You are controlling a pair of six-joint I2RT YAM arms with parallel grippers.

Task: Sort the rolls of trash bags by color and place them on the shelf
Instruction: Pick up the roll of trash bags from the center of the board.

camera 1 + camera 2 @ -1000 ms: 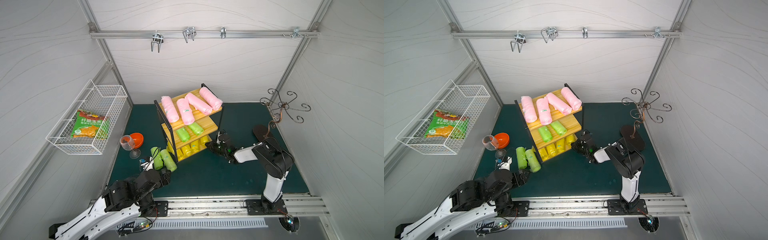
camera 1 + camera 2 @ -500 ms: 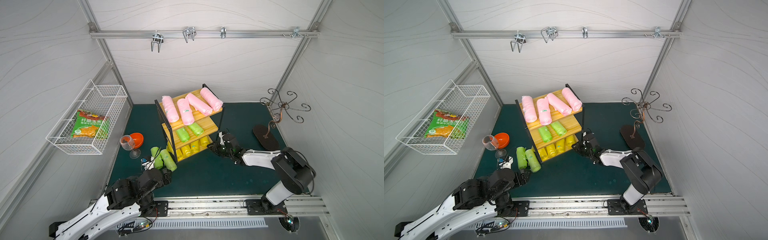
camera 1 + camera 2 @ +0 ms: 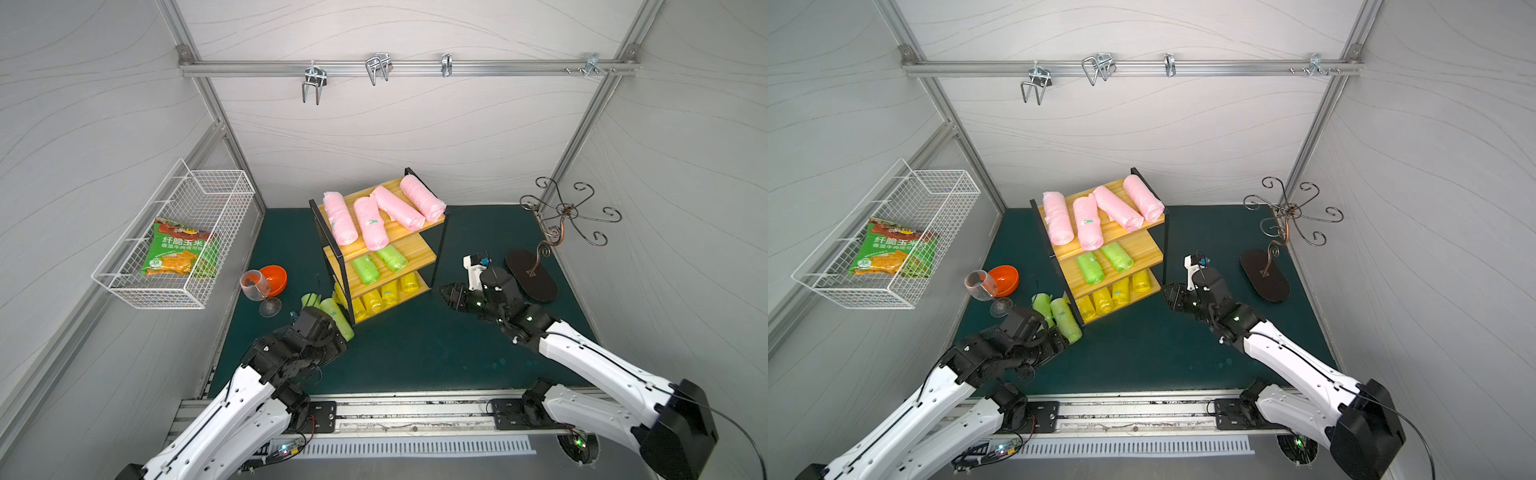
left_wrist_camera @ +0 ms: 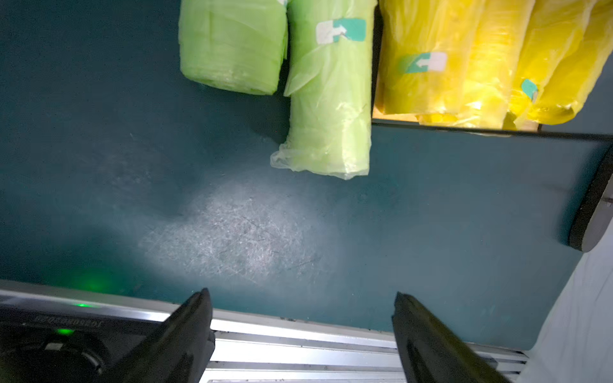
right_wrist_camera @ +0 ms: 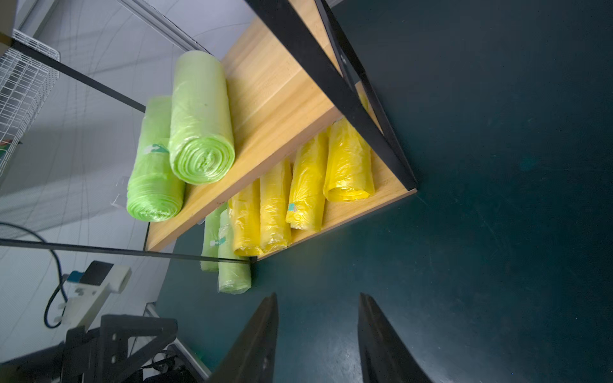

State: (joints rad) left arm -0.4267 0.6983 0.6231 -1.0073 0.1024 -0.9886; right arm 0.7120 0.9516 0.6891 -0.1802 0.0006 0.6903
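Grey walls (image 3: 415, 137), dark green mat (image 3: 415, 353)

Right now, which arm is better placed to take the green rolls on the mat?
Left: the left gripper is open, facing the green rolls nearby; the right gripper stands beyond the shelf.

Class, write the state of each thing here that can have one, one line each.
left hand, open, empty.
right hand, open, empty.
pink rolls, four on the top board of the shelf.
yellow rolls, four on the bottom board.
shelved green rolls, two on the middle board.
loose green rolls, two on the mat beside the shelf.
wine glass, upright.
snack packet, lying in the wire basket.
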